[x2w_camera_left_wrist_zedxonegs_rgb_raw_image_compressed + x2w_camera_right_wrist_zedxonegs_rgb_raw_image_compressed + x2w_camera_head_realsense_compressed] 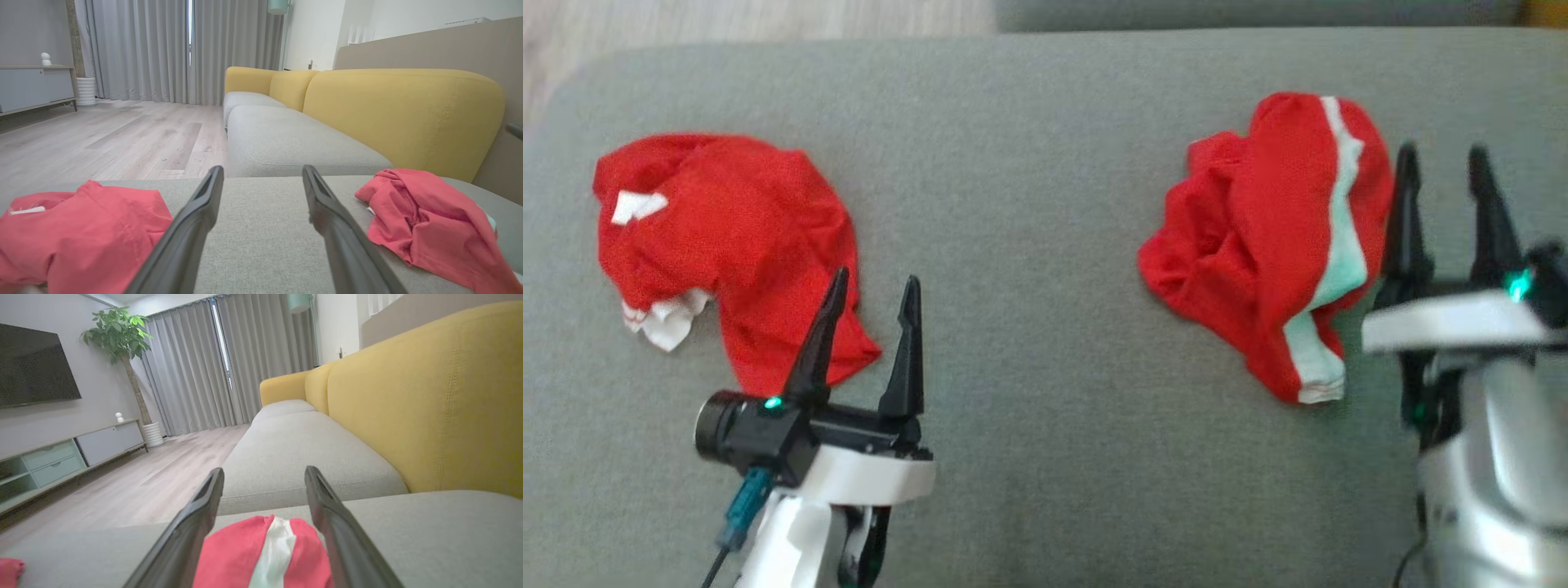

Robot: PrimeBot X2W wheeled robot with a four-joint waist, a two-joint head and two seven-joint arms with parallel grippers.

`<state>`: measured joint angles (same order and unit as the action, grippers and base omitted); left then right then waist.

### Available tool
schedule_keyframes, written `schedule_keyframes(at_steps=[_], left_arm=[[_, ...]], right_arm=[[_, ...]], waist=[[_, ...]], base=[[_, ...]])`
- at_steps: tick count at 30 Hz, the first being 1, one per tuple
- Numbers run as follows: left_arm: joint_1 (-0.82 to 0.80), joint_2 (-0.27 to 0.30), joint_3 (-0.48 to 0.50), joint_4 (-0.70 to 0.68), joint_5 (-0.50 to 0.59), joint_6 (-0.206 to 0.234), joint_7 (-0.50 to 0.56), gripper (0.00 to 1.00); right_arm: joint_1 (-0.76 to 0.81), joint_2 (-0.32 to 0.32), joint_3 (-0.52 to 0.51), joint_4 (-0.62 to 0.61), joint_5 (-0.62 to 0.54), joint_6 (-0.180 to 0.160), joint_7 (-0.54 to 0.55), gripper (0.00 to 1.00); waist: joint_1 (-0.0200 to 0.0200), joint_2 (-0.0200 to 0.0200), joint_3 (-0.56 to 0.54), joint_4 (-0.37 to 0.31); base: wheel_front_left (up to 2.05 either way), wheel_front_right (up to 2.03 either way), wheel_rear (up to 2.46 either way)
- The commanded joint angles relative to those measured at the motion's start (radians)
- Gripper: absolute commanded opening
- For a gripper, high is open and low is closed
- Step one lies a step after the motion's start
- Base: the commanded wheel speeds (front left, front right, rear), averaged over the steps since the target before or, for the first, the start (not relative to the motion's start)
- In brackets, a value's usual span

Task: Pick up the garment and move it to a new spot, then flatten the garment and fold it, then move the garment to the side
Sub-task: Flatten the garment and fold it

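Observation:
Two crumpled red garments lie on the grey cushion. One garment, with white trim, is at the left, also seen low left in the left wrist view. The other garment has a white stripe and lies at the right. My left gripper is open and empty, just right of the left garment's lower corner. My right gripper is open and empty, hovering at the striped garment's right edge.
The cushion's far edge drops to a wooden floor. A yellow sofa back and more grey seat cushions run beyond. A TV cabinet, a potted plant and curtains stand far off.

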<state>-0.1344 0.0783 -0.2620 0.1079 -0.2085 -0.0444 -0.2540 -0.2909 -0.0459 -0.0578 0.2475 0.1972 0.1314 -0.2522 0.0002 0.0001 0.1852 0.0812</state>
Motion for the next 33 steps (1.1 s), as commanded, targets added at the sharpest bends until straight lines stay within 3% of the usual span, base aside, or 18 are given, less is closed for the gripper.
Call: schedule_keyframes(at_steps=[1, 11, 18, 19, 20, 28, 33], left_arm=[[-0.045, -0.007, 0.034, -0.025, 0.01, -0.007, -0.008, 1.0], [-0.091, -0.027, 0.017, -0.003, 0.003, -0.031, -0.008, 1.0], [-0.119, -0.028, -0.01, -0.005, -0.028, -0.019, -0.008, 1.0], [-0.122, -0.028, -0.013, -0.005, -0.032, -0.016, -0.008, 1.0], [-0.124, -0.028, -0.016, -0.005, -0.034, -0.013, -0.008, 1.0], [-0.113, -0.028, -0.004, 0.001, -0.039, -0.001, -0.008, 1.0], [-0.099, -0.028, 0.0, -0.005, -0.038, 0.003, -0.008, 1.0]], right_arm=[[-0.091, -0.004, -0.006, 0.02, -0.032, -0.001, 0.017, 1.0], [-0.396, -0.004, -0.259, 0.39, -0.147, -0.001, 0.278, 1.0], [-0.482, -0.004, -0.361, 0.556, -0.25, -0.001, 0.34, 1.0], [-0.491, -0.004, -0.371, 0.572, -0.253, -0.001, 0.335, 0.33], [-0.501, -0.004, -0.377, 0.583, -0.252, -0.001, 0.32, 0.0], [-0.561, -0.007, -0.455, 0.549, -0.313, -0.001, 0.114, 0.0], [-0.625, -0.059, -0.462, 0.466, -0.352, -0.001, 0.063, 0.0]], waist=[[-0.0002, -0.0001, 0.043, 0.04], [-0.0002, -0.0001, 0.125, 0.13], [-0.0002, -0.0001, 0.148, 0.16], [-0.0002, -0.0001, 0.148, 0.162], [-0.0002, -0.0001, 0.147, 0.163], [-0.0002, -0.0001, 0.1, 0.127], [-0.0002, -0.0001, 0.052, 0.105]], base=[[0.0, 0.0, 0.0], [0.0, 0.0, 0.0], [0.0, 0.0, 0.0], [0.0, 0.0, 0.0], [0.0, 0.0, 0.0], [0.0, 0.0, 0.0], [0.0, 0.0, 0.0]])
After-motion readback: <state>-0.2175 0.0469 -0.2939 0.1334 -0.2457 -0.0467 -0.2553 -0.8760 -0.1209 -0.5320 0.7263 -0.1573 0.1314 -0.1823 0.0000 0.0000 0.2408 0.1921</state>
